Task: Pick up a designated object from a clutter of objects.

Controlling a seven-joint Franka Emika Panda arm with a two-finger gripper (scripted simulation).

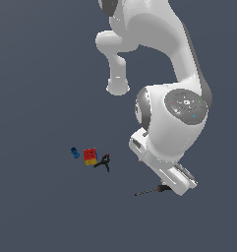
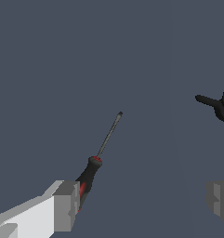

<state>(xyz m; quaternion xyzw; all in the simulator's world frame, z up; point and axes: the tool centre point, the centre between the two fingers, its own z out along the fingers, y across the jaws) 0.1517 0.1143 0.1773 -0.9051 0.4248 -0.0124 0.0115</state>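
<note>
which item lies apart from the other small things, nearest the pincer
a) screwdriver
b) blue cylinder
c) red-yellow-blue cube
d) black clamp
a, the screwdriver lies alone right by the open pincer, one finger beside its handle, while the blue cylinder, cube and black clamp sit clustered toward the exterior view's left.

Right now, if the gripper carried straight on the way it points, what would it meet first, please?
Probably the screwdriver: its handle lies beside one finger of the open gripper. Depth is unclear, so the bare floor might come first.
</note>
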